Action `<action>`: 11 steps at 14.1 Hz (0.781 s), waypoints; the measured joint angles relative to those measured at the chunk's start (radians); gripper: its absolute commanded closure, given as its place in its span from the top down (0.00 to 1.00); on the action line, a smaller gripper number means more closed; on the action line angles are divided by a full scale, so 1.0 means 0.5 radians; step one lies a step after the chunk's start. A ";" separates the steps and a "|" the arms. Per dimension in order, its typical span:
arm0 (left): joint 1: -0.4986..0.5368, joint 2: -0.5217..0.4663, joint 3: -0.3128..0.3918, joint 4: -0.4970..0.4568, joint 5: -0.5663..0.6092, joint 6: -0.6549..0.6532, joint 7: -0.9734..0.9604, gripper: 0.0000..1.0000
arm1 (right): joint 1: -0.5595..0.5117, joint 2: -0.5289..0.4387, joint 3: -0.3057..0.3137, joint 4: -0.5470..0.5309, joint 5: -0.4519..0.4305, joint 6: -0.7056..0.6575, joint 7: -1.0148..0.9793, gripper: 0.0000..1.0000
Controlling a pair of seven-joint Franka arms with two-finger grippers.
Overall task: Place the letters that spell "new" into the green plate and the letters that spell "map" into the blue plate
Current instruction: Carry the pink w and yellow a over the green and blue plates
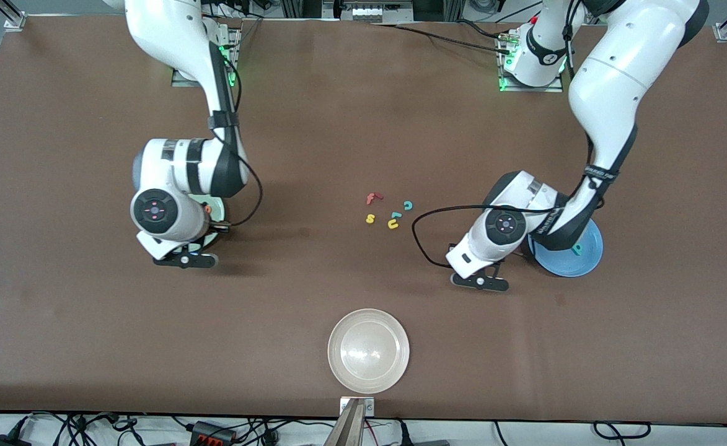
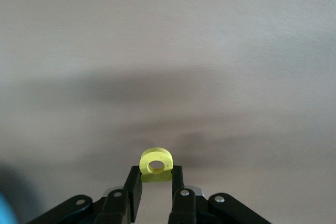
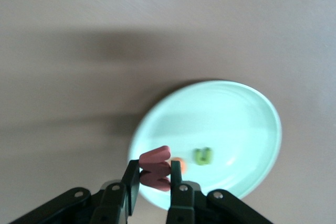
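My right gripper (image 3: 155, 171) is shut on the dull-red "w" (image 3: 155, 167), held up over the rim of the pale green plate (image 3: 236, 119). The orange "e" (image 3: 180, 164) and the green "n" (image 3: 202, 155) lie in that plate. In the front view the right arm's hand covers most of the green plate (image 1: 215, 203). My left gripper (image 2: 156, 174) is shut on the yellow "a" (image 2: 156, 161), held over bare brown table just beside the blue plate (image 1: 586, 260). A teal letter (image 1: 577, 249) lies in the blue plate, and the left arm hides part of that plate.
Several spare letters lie mid-table between the two plates: a red "f" (image 1: 372, 198), a teal "c" (image 1: 408, 205), a yellow "s" (image 1: 370, 218) and a yellow "u" (image 1: 393, 224). A whitish-beige plate (image 1: 368, 350) sits nearest the front camera.
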 measured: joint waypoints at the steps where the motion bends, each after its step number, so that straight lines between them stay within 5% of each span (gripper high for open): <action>1: 0.019 -0.054 0.001 0.001 0.003 -0.118 0.000 0.05 | 0.000 -0.003 -0.023 -0.061 0.000 0.005 -0.077 0.06; 6: 0.263 -0.124 0.004 -0.058 0.018 -0.420 0.252 0.07 | -0.059 -0.003 -0.068 -0.305 0.002 0.219 -0.385 0.07; 8: 0.407 -0.124 0.004 -0.124 0.019 -0.423 0.451 0.18 | -0.149 -0.003 -0.068 -0.356 0.016 0.274 -0.505 0.07; 9: 0.470 -0.124 0.004 -0.152 0.019 -0.423 0.527 0.41 | -0.178 -0.003 -0.068 -0.373 0.047 0.281 -0.550 0.07; 10: 0.523 -0.124 0.003 -0.172 0.019 -0.422 0.578 0.99 | -0.191 -0.003 -0.068 -0.391 0.085 0.288 -0.584 0.08; 11: 0.554 -0.124 0.002 -0.179 0.019 -0.422 0.602 1.00 | -0.191 -0.001 -0.066 -0.408 0.121 0.296 -0.602 0.08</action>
